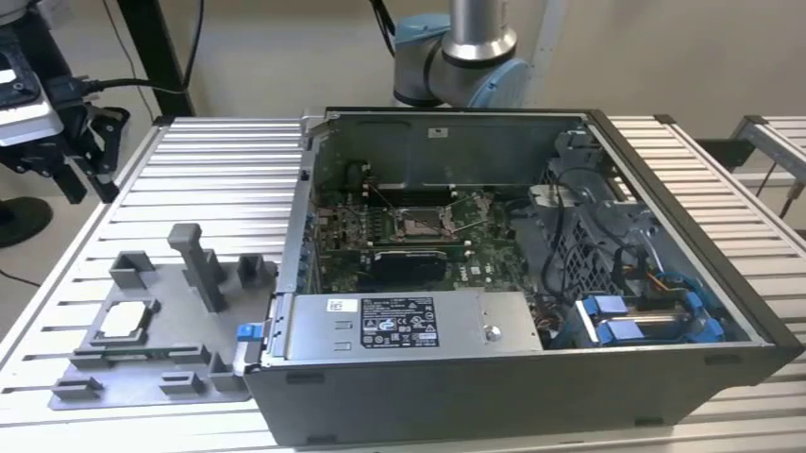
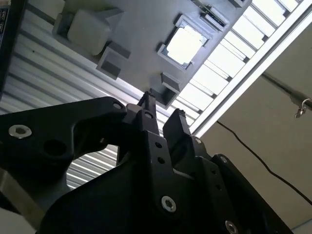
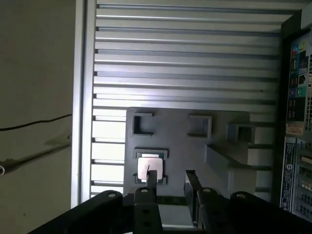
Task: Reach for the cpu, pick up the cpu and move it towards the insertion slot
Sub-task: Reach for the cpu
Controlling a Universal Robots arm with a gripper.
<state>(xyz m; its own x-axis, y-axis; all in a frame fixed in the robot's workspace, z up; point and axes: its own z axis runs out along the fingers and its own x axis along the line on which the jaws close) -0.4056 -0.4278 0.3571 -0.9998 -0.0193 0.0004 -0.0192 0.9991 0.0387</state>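
Note:
The cpu [image 1: 124, 321] is a small pale square chip lying flat in a recess of the grey fixture plate [image 1: 139, 382] at the exterior view's left. It also shows in both wrist views: partly behind one black finger in the first, and clear of the fingers in the second. My gripper [image 1: 91, 151] hangs well above the fixture plate's far edge, apart from the chip. In the wrist views the gripper [image 3: 170, 185] [image 2: 162, 113] is open with nothing between its fingers. The insertion slot [image 1: 422, 224] is a silver-framed socket on the green board inside the open computer case.
The black computer case [image 1: 529, 387] lies open on the slatted aluminium table [image 1: 214, 179]. Grey blocks and a tall post [image 1: 195, 264] rise from the fixture plate near the chip. The arm's base [image 1: 456, 57] stands behind the case. The table edge [image 3: 80, 122] runs close to the plate.

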